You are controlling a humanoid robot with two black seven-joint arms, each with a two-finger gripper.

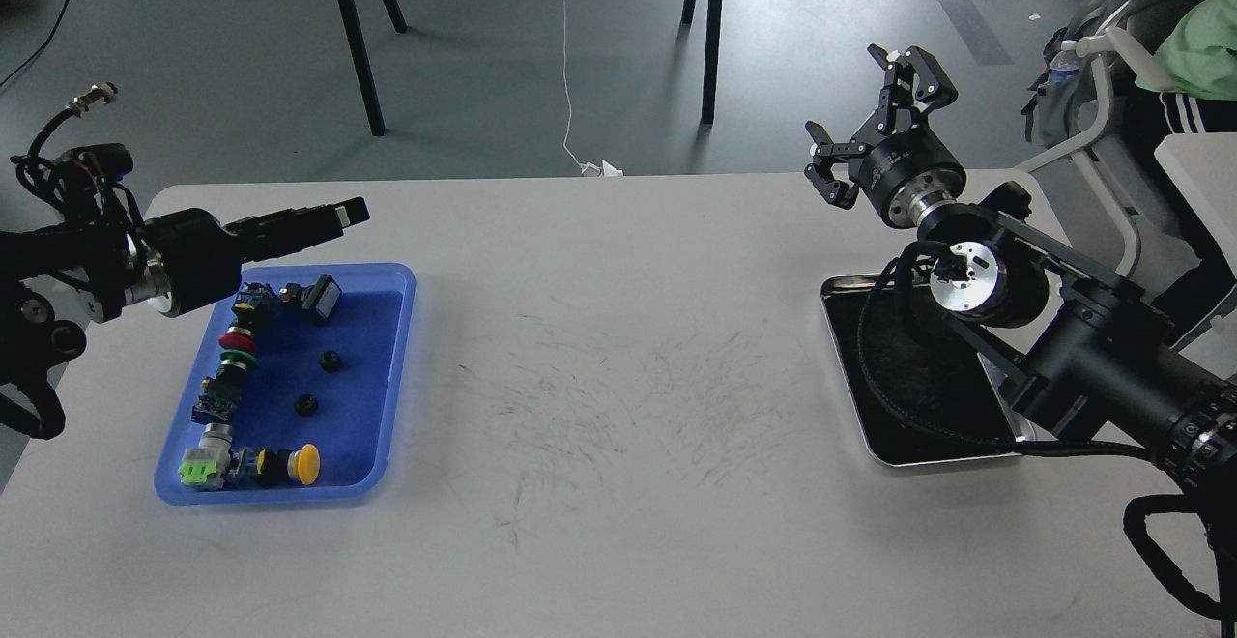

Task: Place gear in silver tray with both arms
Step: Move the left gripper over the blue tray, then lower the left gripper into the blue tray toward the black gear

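Blue tray (391, 382) on your left holds everything loose: a row of push-button parts down its left edge and two small black round pieces, likely the gears (330, 361), lying on its open floor. Silver tray (846, 396) sits well apart on your right side of the bench (618, 329), and its black floor shows nothing in it where the right arm does not cover it. So, as I judge it, nothing is delivered yet and the whole job is left: pick, carry across, probably hand over, set down.

Your left pincer (333, 215) hangs over the far edge of the blue tray, pointing toward the bench's middle; its fingers overlap from this side-on angle, so you cannot tell for sure how far open or closed it is, and nothing shows in it. Your right pincer (865, 121) is raised beyond the silver tray's far end, fingers spread wide and empty.

You need to bring the left pincer down onto a gear first.
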